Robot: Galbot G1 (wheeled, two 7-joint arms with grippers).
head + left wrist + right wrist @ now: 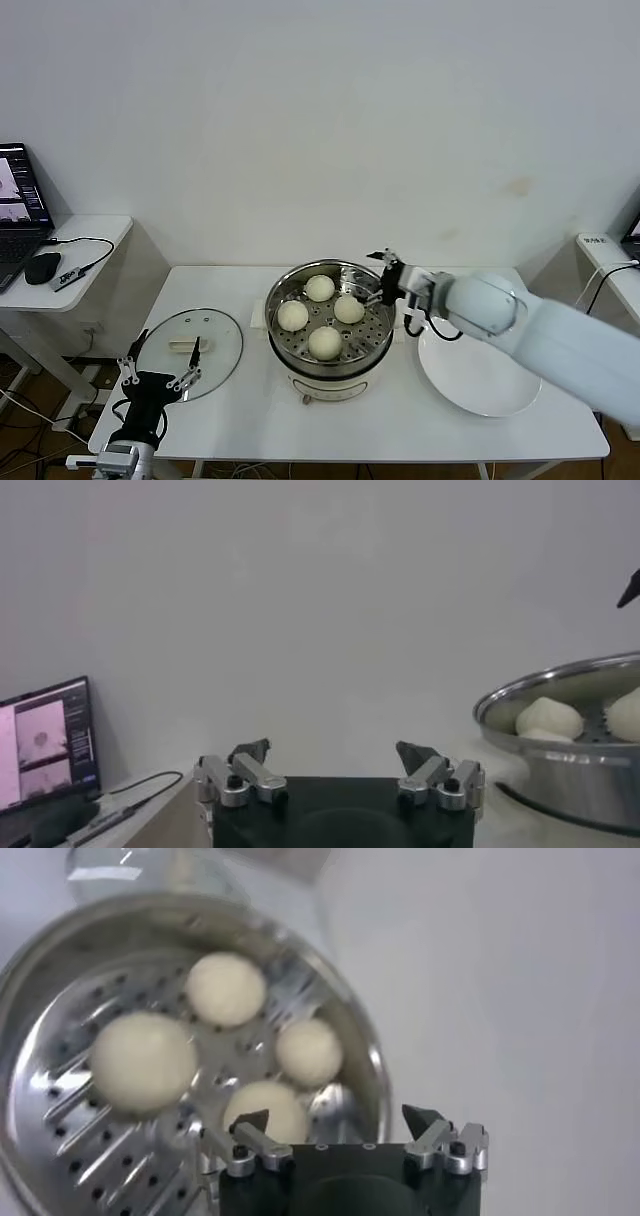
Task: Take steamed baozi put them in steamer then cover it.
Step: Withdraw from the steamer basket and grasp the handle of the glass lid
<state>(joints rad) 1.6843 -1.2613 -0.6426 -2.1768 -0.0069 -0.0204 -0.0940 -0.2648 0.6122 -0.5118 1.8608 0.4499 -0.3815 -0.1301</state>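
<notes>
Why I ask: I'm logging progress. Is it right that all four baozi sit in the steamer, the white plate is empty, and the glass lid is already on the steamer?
Not quite. The glass lid lies on the table to the robot's left of the steamer, which is uncovered, as the head view shows. The four baozi are inside and the white plate is empty.

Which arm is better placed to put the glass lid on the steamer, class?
Left. The left gripper hangs open beside the glass lid, while the right gripper, also open, sits across the steamer, where all four baozi already lie.
</notes>
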